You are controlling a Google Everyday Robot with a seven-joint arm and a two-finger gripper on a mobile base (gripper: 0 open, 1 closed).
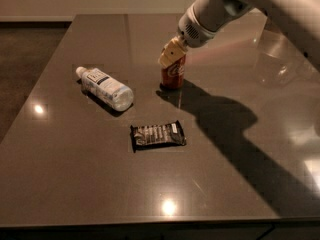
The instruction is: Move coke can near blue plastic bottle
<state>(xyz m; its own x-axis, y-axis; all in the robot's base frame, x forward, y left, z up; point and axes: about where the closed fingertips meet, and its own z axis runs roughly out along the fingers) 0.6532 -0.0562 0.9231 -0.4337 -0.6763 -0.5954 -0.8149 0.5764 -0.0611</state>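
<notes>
The coke can, red with white script, stands upright near the middle of the dark table. My gripper, with cream fingers, comes down from the upper right and is closing around the can's top. The can's base is at or just above the tabletop. The blue plastic bottle, clear with a white cap and a white label, lies on its side to the left of the can, about a can's height away.
A flat dark snack wrapper lies in front of the can and bottle. My arm casts a broad shadow across the right half of the table. The table's left edge runs past the bottle.
</notes>
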